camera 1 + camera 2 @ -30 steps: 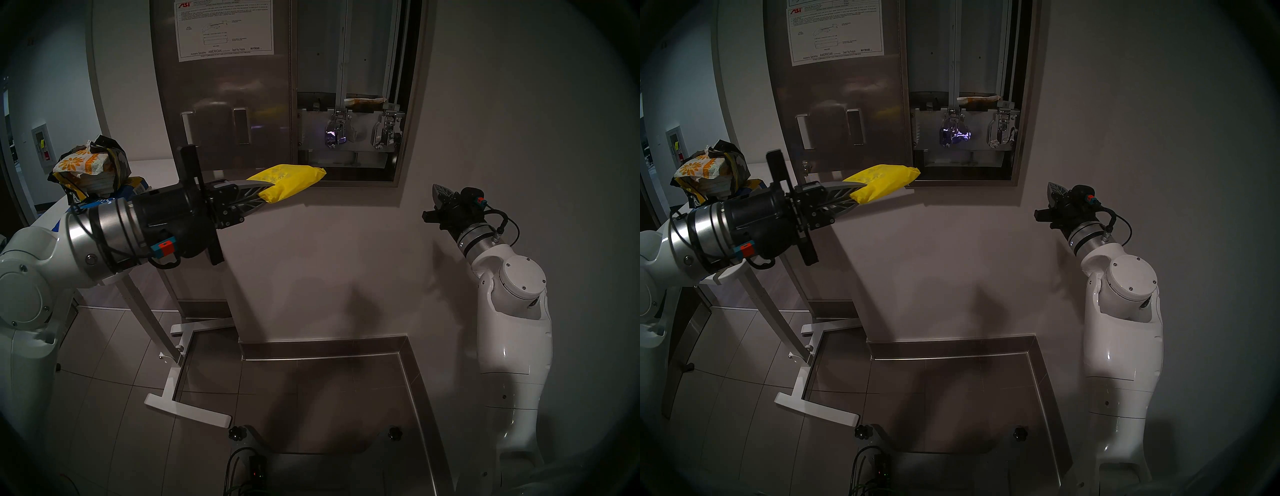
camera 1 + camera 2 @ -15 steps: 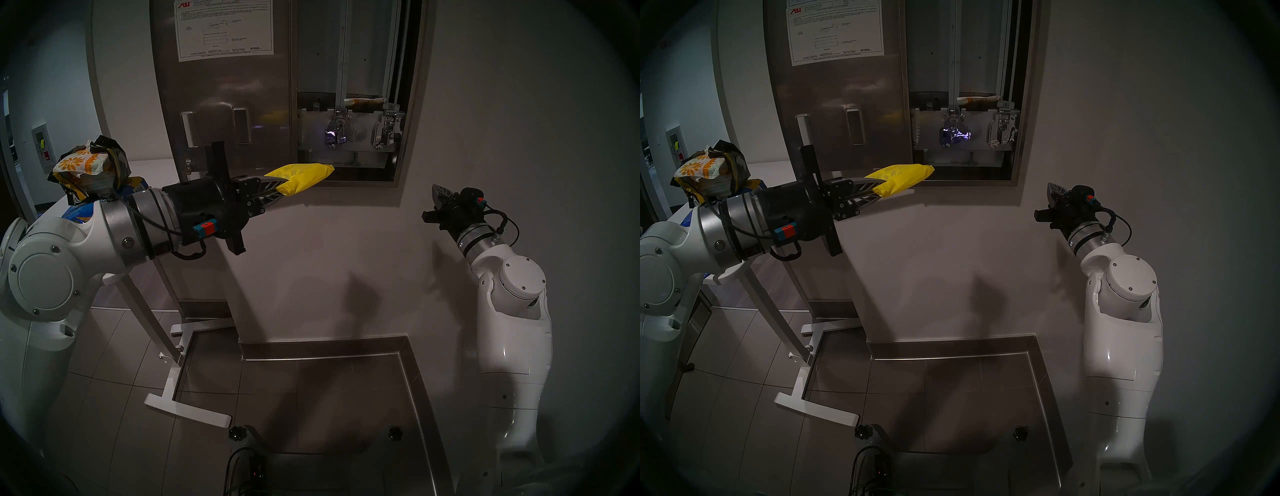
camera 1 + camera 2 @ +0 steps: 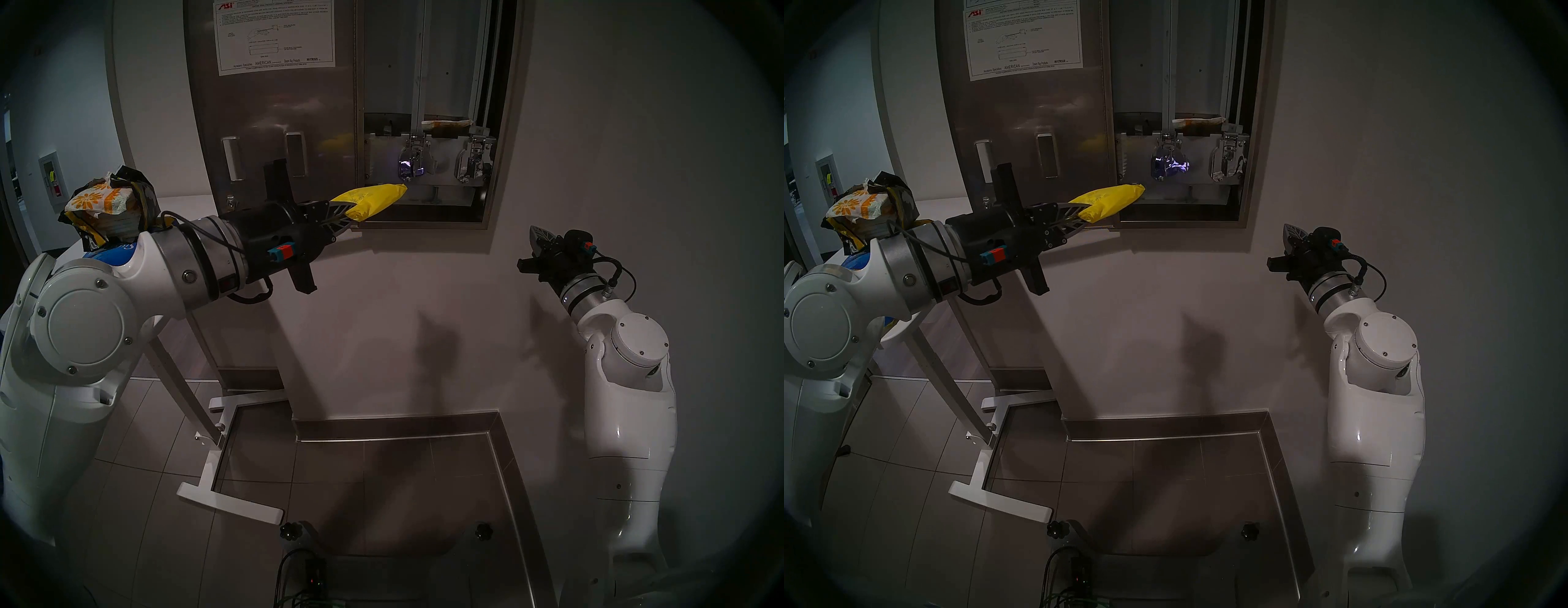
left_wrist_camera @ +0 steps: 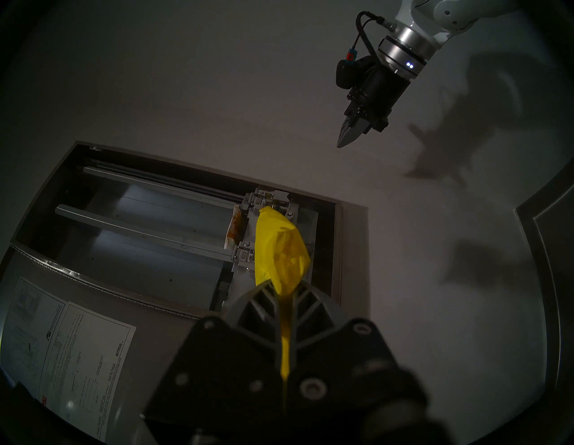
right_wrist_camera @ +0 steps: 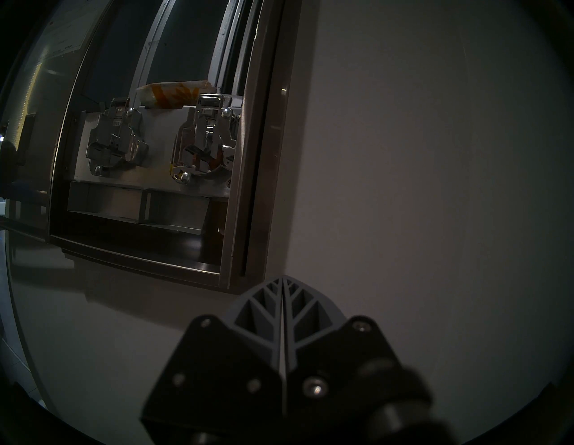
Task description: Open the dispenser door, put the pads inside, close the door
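Note:
The dispenser [image 3: 502,127] hangs open on the wall, its steel door [image 3: 275,110] swung out to the left with a white instruction sheet on its back. My left gripper [image 3: 348,212] is shut on a yellow pad [image 3: 373,199] whose free end points into the cabinet's lower part, just under the left chrome lever [image 3: 411,163]. In the left wrist view the yellow pad [image 4: 279,248] lies squeezed between the fingers [image 4: 257,307]. A white pad with orange flowers [image 3: 445,124] rests inside above the levers. My right gripper [image 3: 538,235] is shut and empty, right of the dispenser.
A torn bag with more flowered pads [image 3: 106,204] stands on a white stand [image 3: 229,501] at the left, behind my left arm. The right chrome lever [image 5: 208,139] and the bottom slot [image 5: 136,202] show in the right wrist view. Grey tiled floor lies below.
My left arm has reached forward and upward, carrying the yellow pad from below the dispenser's bottom edge into the opening under the left lever. The right arm has not moved.

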Available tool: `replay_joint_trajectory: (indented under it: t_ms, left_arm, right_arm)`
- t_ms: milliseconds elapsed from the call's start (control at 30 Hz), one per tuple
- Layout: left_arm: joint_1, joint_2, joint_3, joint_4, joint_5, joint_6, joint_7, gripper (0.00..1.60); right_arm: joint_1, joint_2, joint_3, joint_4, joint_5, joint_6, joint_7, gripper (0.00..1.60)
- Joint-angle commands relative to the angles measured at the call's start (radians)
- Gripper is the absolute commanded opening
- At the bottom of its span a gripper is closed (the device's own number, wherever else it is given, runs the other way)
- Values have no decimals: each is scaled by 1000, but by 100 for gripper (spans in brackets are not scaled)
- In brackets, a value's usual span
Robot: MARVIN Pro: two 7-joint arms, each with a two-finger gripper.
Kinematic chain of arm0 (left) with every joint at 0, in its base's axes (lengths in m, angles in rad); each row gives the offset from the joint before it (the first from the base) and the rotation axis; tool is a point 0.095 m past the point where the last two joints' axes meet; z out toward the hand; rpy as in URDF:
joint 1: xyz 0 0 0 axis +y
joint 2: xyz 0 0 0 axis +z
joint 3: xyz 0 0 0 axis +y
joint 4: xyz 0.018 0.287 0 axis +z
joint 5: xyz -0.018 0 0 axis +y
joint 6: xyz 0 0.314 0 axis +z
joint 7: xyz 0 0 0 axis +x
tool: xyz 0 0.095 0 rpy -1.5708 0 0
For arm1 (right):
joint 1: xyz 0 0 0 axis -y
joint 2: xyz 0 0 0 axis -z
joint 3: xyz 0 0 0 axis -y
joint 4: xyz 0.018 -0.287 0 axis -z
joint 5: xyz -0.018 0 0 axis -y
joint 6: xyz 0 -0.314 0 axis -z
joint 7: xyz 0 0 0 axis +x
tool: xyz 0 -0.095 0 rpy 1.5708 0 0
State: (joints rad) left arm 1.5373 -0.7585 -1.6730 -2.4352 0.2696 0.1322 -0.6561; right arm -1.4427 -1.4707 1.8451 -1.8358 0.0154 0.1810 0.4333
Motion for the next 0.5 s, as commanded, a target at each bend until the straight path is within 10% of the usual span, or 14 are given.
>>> replay_joint_trajectory:
  t_ms: [0, 467]
  left_arm:
    - [-124, -12, 51, -8, 34, 81, 39, 0]
    - [-228, -56, 170, -8, 115, 156, 70, 0]
  right_arm:
    - [24, 7, 2, -34, 3, -9, 0, 25]
    - [23, 9, 0, -32, 6, -9, -2, 25]
